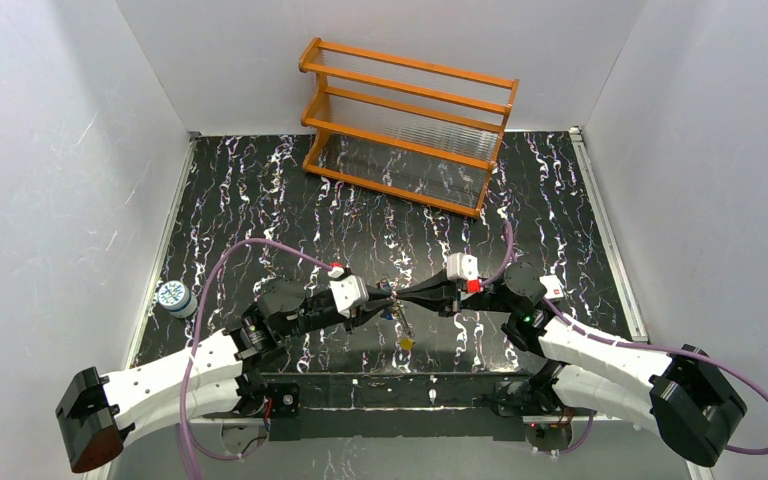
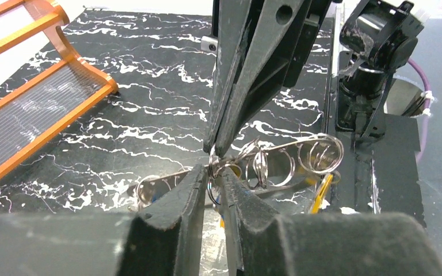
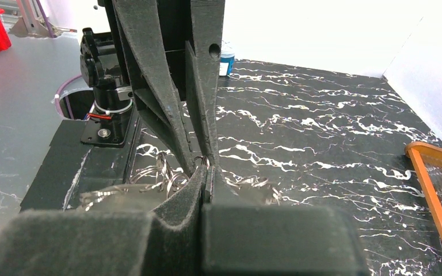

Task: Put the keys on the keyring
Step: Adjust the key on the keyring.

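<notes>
Both arms have their noses together over the middle of the table (image 1: 260, 200), and it's all happening at one tiny spot. The right gripper (image 2: 214, 150) comes in from the right side with its jaws pressed flat together, and the wire of the keyring (image 2: 257, 163) runs right into that pinch. My read is that this arm is the giver, holding the loop up off the marbled surface so the other arm can take it over. The left gripper (image 2: 213, 175) sits directly opposite, tip to tip with it. Its jaws are drawn in to a narrow slit, and one of the small rings (image 2: 288, 167) threaded along the wire stands in that slit. I can't tell whether the pads actually bite on it. The loop itself lies roughly level and stretches sideways from the pinch, its little coils bunched along it, which leaves the span beside the grippers free. A yellow key (image 1: 406, 343) shows just near of the meeting point in the overhead view (dangling or lying flat, I can't make out which). The wooden rack (image 1: 408, 125) at the back and the blue-and-white disc (image 1: 173, 297) at the left edge are well apart from all this. Nose-to-nose like this looks like a handover: the left arm closes on the keyring, the right then lets go.
</notes>
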